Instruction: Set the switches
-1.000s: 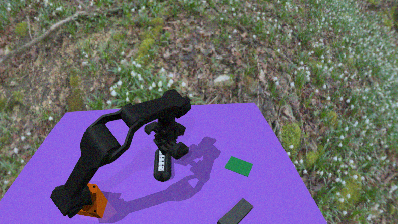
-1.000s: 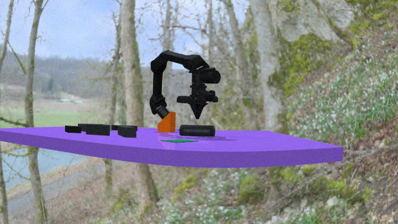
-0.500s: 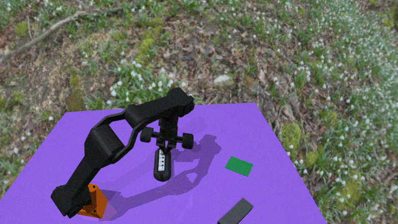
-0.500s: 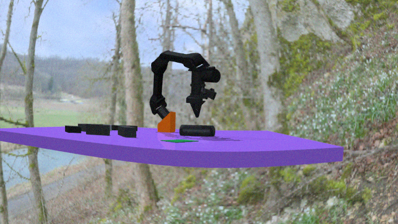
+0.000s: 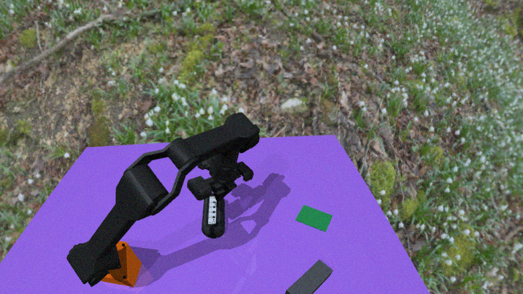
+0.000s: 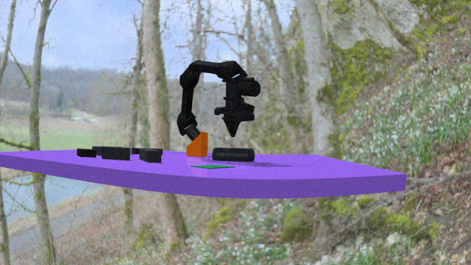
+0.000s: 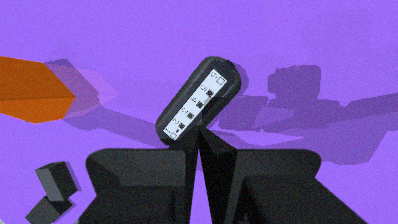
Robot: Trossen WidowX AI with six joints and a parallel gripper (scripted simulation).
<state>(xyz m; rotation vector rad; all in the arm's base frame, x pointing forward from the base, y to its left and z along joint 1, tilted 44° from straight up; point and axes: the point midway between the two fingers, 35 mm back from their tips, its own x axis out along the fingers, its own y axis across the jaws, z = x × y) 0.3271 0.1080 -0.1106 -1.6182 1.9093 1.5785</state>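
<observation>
The controller unit lies upside down on the bench, a dark body with rounded ends. Its white label faces up. In the wrist view the square by 1 is empty, those by 2, 3, 4 and 5 are filled, and the one by 6 is empty. The rocker switches are hidden beneath the unit. My gripper is shut and empty. It points down above the unit, with a clear gap to it in the exterior view.
The orange arm mount stands beside the unit. A flat green card and a grey block lie on the purple bench. Several dark blocks, one of them here, stand at the left in the exterior view.
</observation>
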